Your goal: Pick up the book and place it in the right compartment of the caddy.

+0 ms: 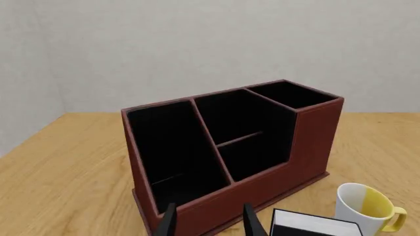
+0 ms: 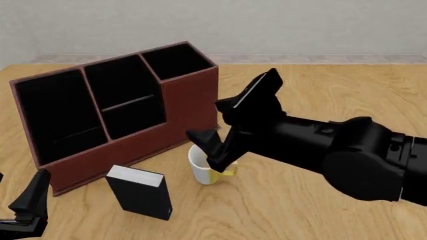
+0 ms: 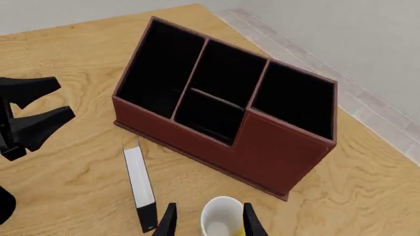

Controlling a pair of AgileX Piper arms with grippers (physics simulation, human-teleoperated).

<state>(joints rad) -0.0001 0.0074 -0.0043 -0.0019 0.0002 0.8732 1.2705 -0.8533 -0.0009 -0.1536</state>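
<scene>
The book, black with a white page edge, stands upright on the table in front of the caddy, and is also seen in the right wrist view as the book. The caddy's right compartment holds nothing. My right gripper hovers open just over a white-and-yellow mug, to the right of the book. In the right wrist view the mug sits between its fingers. My left gripper is open and low at the table's near-left edge, left of the book.
The mug stands close to the caddy's front right corner and a short gap right of the book. The right arm stretches across the right half of the table. A grey wall rises behind the table's far edge.
</scene>
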